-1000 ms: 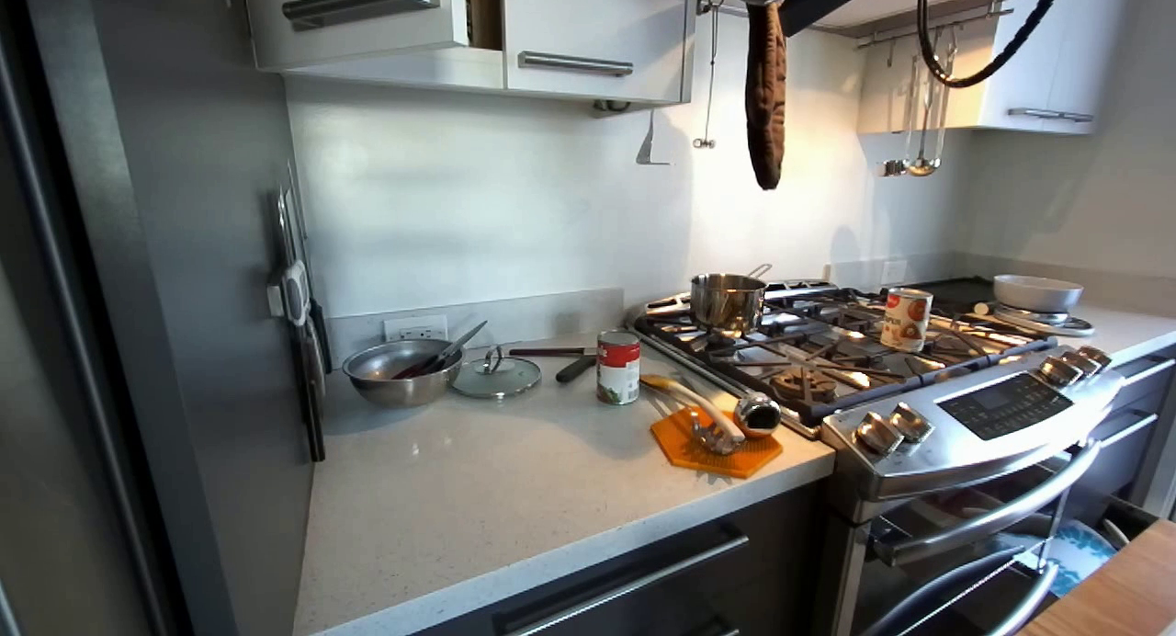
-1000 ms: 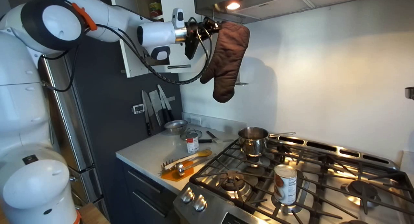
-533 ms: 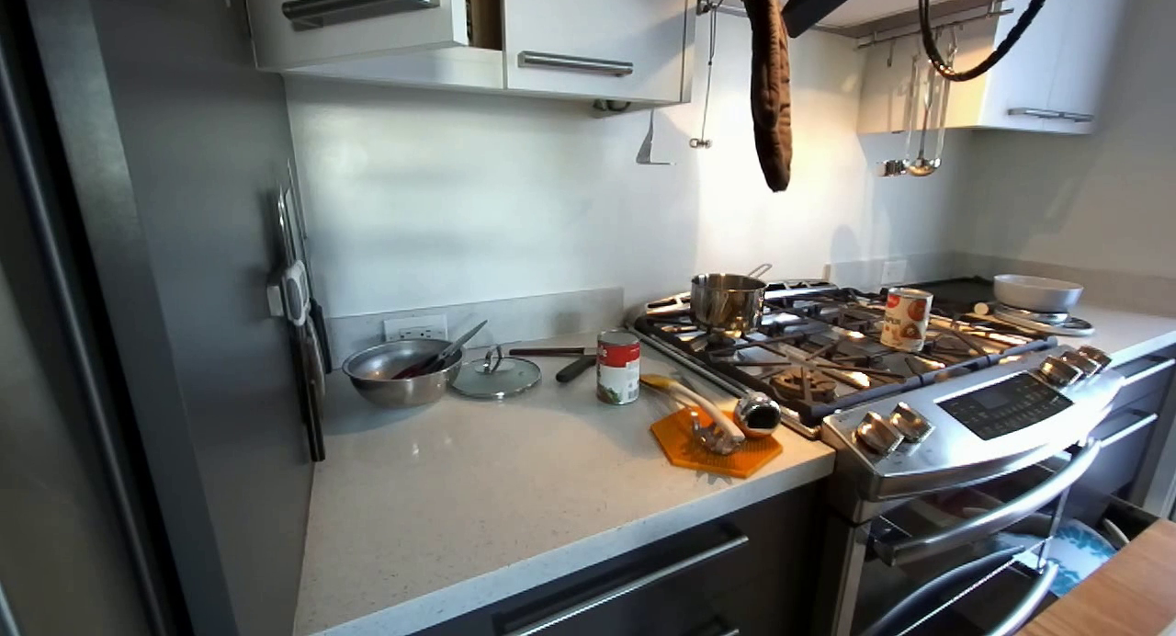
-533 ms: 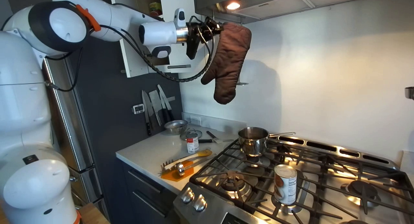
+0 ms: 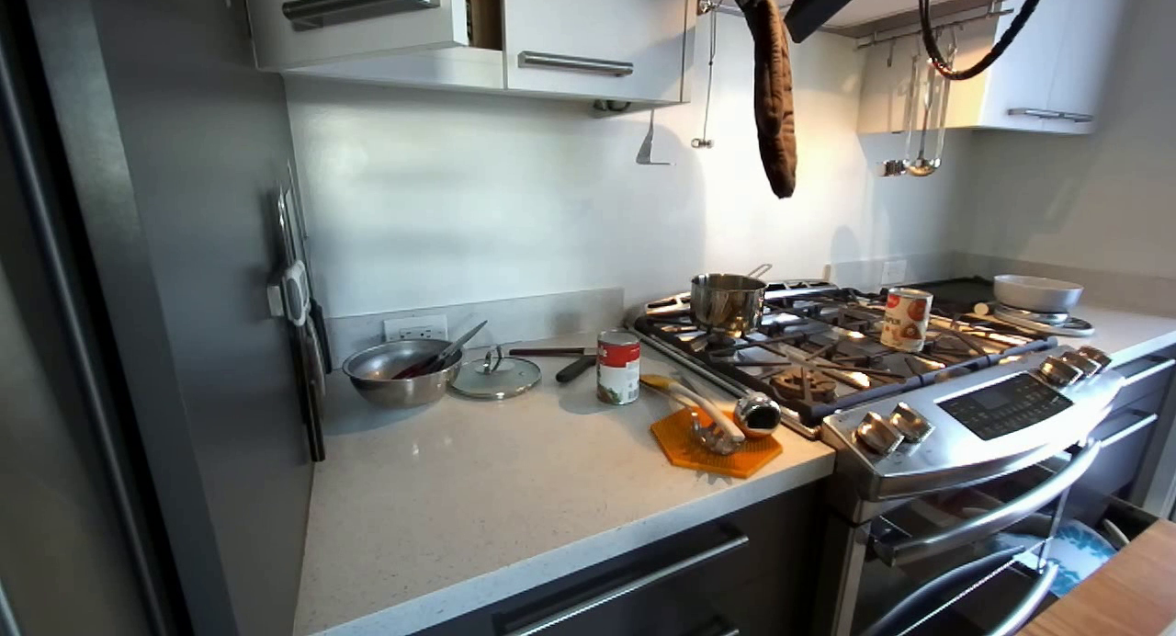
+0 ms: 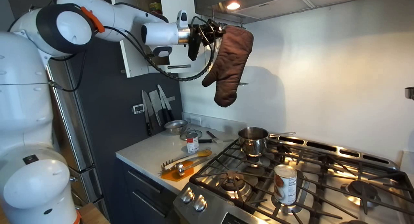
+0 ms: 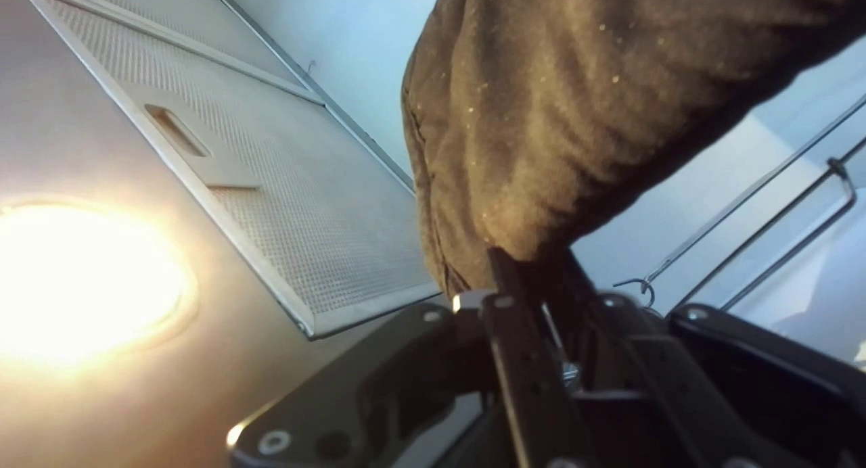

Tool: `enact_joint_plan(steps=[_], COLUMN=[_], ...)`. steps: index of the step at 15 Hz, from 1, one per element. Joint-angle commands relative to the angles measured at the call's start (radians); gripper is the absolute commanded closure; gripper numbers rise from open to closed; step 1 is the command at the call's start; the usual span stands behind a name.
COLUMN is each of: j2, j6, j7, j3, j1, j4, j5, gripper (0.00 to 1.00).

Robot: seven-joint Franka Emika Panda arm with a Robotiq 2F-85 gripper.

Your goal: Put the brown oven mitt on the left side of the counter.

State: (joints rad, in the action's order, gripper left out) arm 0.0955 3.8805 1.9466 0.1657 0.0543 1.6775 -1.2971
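Observation:
The brown oven mitt (image 6: 231, 59) hangs down from my gripper (image 6: 222, 30) in an exterior view, thumb toward the arm. It also hangs edge-on in an exterior view (image 5: 774, 103), high in front of the backsplash, where the gripper is mostly cut off at the top. In the wrist view the gripper (image 7: 531, 262) is shut on the mitt's cuff end (image 7: 575, 116); its fingertips are partly hidden by the fabric. The pale counter (image 5: 487, 489) lies well below and to the left of the mitt. It also shows in an exterior view (image 6: 145, 152).
The counter carries a steel bowl (image 5: 404, 379), a glass lid (image 5: 496, 377), a red-labelled can (image 5: 617, 368) and utensils on an orange trivet (image 5: 717, 457). A pot (image 6: 254, 141) and a can (image 6: 285, 184) stand on the stove. The range hood (image 6: 275, 7) and open cabinet (image 6: 123, 55) are near the arm.
The arm has moved slightly, carrying the mitt a little to the right and a little lower in both exterior views. The mitt stays gripped.

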Motion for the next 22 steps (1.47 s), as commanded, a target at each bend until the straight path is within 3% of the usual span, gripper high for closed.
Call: enact_joint_plan(steps=[1, 13, 22], j2=[0.018, 0.074, 0.111], j6=[-0.005, -0.013, -0.020], j7=[0.114, 0.450, 0.550], j3=[0.003, 0.020, 0.030], j1=[0.005, 0.009, 0.006], j4=[-0.066, -0.233, -0.324], j5=[-0.076, -0.273, -0.279], gripper=[0.96, 0.96, 0.96])
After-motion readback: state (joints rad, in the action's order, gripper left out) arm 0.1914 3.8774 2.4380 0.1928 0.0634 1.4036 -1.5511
